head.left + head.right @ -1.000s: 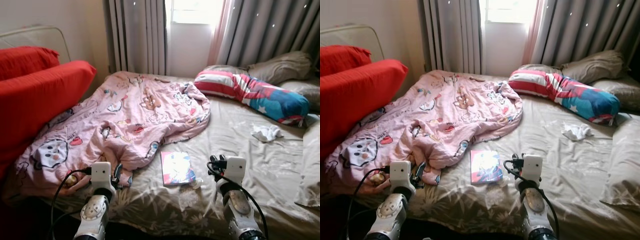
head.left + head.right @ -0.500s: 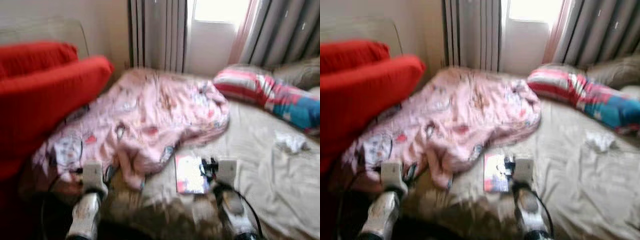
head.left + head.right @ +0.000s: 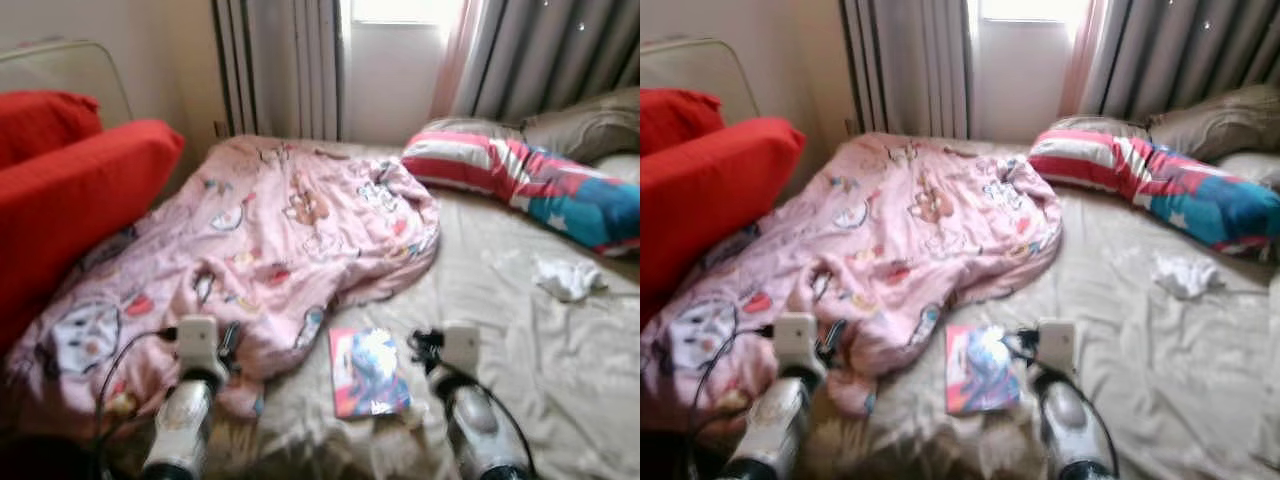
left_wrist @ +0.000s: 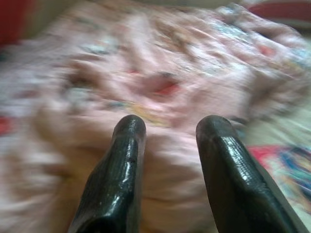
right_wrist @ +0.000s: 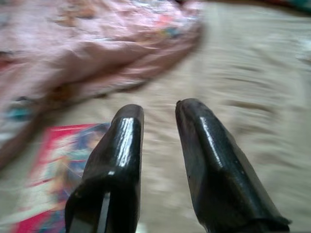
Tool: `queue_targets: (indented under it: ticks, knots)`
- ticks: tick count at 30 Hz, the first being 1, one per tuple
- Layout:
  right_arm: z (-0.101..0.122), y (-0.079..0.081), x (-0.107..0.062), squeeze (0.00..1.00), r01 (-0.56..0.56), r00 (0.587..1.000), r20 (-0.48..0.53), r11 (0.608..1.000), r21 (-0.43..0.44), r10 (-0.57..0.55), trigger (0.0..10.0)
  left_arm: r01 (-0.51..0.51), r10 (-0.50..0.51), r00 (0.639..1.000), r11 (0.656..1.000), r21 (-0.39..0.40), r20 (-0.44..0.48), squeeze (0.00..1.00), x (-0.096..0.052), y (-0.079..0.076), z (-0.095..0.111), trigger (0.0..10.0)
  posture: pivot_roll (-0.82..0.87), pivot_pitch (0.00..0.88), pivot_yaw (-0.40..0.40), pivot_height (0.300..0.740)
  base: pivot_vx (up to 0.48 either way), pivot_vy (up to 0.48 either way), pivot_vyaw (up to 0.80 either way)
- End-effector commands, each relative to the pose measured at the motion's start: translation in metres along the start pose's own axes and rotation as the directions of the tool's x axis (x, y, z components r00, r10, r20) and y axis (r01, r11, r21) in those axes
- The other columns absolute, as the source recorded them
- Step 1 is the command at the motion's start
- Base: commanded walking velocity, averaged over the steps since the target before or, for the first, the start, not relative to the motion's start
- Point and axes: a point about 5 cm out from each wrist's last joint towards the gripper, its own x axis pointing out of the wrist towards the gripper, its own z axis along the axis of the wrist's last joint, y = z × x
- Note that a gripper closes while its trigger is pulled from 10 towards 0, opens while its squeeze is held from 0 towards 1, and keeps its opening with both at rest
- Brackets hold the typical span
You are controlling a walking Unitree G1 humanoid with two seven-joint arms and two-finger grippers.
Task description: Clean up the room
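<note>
On the bed [image 3: 520,330], the book [image 3: 367,371] lies flat, long axis pointing away, just left of the nearer, open, empty right end effector [image 3: 430,343]; left end effector [image 3: 230,345] open over the blanket [image 3: 280,230].

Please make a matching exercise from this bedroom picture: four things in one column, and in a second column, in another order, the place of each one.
Things:
1. pink blanket
2. book
3. white cloth
4. striped pillow

Places:
A. on the sheet, between the two grippers
B. crumpled alone on the robot's right side of the bed
C. at the head of the bed, near the curtains
D. spread over the robot's left side of the bed

Pairs: 1-D, 2-A, 3-B, 4-C
</note>
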Motion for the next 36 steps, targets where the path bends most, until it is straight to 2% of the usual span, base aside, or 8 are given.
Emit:
queue_targets:
  ticks: [1,3,5,12,13,21,22,36]
  knots:
    - [-0.009,0.003,-0.003,0.0,0.004,0.999,-0.043,1.0,0.005,-0.004,10.0,-0.011,0.012,1.0,1.0,0.017,-0.028,0.0,-0.004,0.008,-0.005,10.0,-0.03,0.0,-0.015,0.603,0.0,0.0,0.0]
    - [-0.011,0.002,-0.003,0.0,0.015,0.998,-0.054,1.0,0.013,-0.014,10.0,-0.011,0.012,1.0,1.0,0.019,-0.029,0.0,-0.004,0.008,-0.006,10.0,-0.03,0.0,-0.012,0.603,0.0,0.0,0.0]
    - [-0.018,0.0,-0.004,0.0,0.045,0.992,-0.121,0.999,0.03,-0.041,10.0,-0.004,0.005,1.0,1.0,0.027,-0.026,0.0,-0.004,0.009,-0.005,10.0,-0.03,0.0,-0.004,0.603,0.0,0.0,0.0]
    - [-0.017,0.004,-0.002,0.0,0.019,0.99,-0.142,0.998,0.057,-0.011,10.0,0.022,-0.021,1.0,0.999,0.045,-0.019,0.0,0.003,0.008,0.003,10.0,-0.04,0.0,0.004,0.603,0.0,0.0,0.0]
    - [-0.015,0.006,0.0,1.0,-0.004,0.99,-0.138,0.998,0.056,0.012,10.0,0.026,-0.026,1.0,0.998,0.051,-0.009,0.0,0.006,0.008,0.008,10.0,-0.03,0.041,0.009,0.603,0.0,0.0,0.0]
    - [-0.012,0.015,0.003,1.0,-0.075,0.983,-0.167,0.997,-0.03,0.069,10.0,0.021,-0.023,0.999,0.998,0.052,0.046,0.0,0.013,0.013,0.026,10.0,-0.03,0.137,0.015,0.603,0.0,0.0,0.0]
    - [-0.01,0.016,0.004,0.0,-0.069,0.985,-0.159,0.996,-0.052,0.06,10.0,0.023,-0.027,0.997,0.998,0.054,0.066,0.0,0.012,0.013,0.029,10.0,-0.02,0.152,0.013,0.603,0.0,0.0,0.0]
    - [-0.005,0.015,0.007,0.0,-0.061,0.986,-0.159,0.996,-0.07,0.049,10.0,0.044,-0.047,0.988,0.999,0.022,0.149,0.0,0.001,-0.006,0.041,10.0,0.01,0.271,-0.037,0.603,0.0,0.0,0.0]
